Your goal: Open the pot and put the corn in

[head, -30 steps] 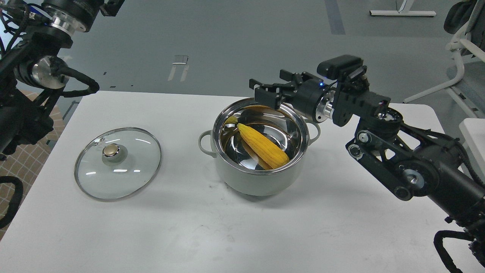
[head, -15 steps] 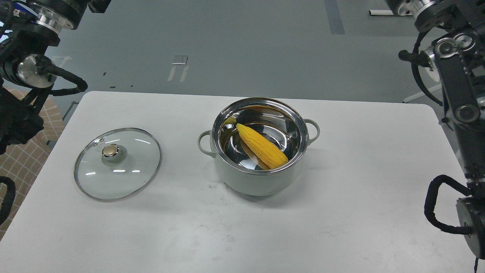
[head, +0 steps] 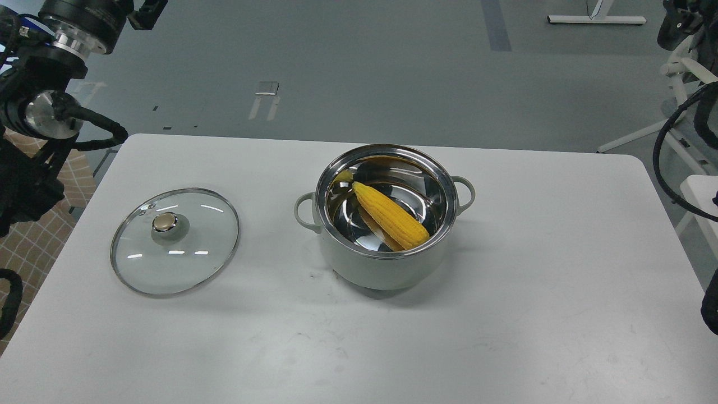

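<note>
The right arm is gone from over the pot (head: 385, 247). A second ago its hand hung just above the far rim, fingers spread and empty; half a second ago the arm had swung up to the right edge of the view; now only a cable loop and a dark scrap of the arm show at the right border, and the right hand itself is out of sight, so its state cannot be told. The left arm (head: 53, 73) sits folded at the upper left, well apart from everything on the bench (head: 505, 314), much as it did before; its far end runs out past the top edge, so the left hand is not visible either.

Nothing on the bench has shifted across these moments. The corn (head: 390, 215) lies slanted inside the pot, its pointed tip toward the far left wall and its blunt end against the near right wall, resting on the shiny steel floor. The glass lid (head: 175, 240) lies flat on the bench to the left of the pot, knob up, well clear of it.

Taken together, the withdrawal reads as the closing move: the pot is open, the corn is in, and neither arm is near either. The task looks finished, with nothing left to place or release.
</note>
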